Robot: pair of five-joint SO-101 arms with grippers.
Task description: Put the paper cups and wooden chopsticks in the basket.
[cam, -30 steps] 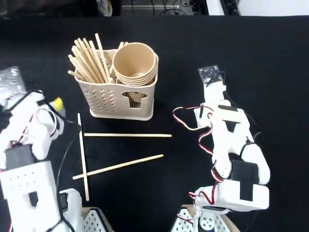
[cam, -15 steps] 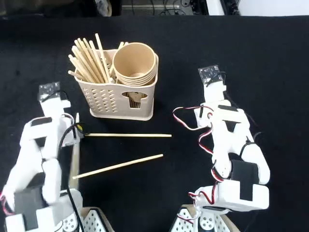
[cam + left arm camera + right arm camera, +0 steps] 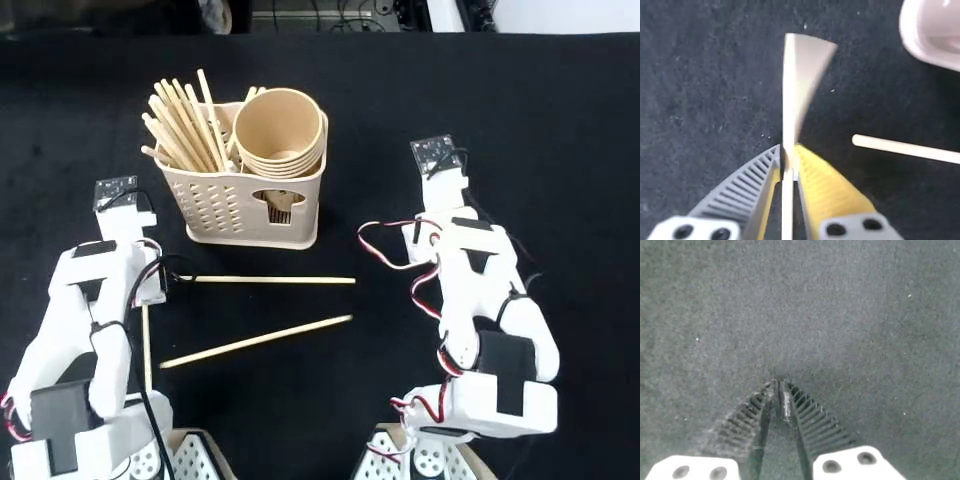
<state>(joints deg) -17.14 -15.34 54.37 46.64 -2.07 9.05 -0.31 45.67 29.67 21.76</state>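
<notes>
The left gripper's (image 3: 788,161) fingers (image 3: 812,172) pinch a wooden chopstick between them. This held chopstick (image 3: 798,75) runs through the narrow gap and sticks out past the tips over the black cloth (image 3: 700,75). In the high view, the same stick (image 3: 146,345) shows as a thin upright line beside the left arm, trailing back from the fingers toward the arm's base.

Just off to one side of those fingers lies the blunt end of a second, level chopstick (image 3: 905,148). From above, it (image 3: 265,280) stretches away from the left fingers across the cloth toward the right arm. A slanted chopstick (image 3: 255,341) lies a little nearer the arm bases, apart from the level one and not touching it.

Beyond the left fingers stands the basket (image 3: 250,215), and a pale corner of it (image 3: 932,30) shows in the left wrist view. Inside one compartment sits a nested stack of paper cups (image 3: 280,130). A bundle of chopsticks (image 3: 185,125) leans in the compartment beside it — the one on the left arm's side.

The right gripper's (image 3: 778,390) fingers (image 3: 810,420) are pressed together at the tips with nothing between them, over bare cloth (image 3: 840,305) — well apart from the basket and the loose sticks.
</notes>
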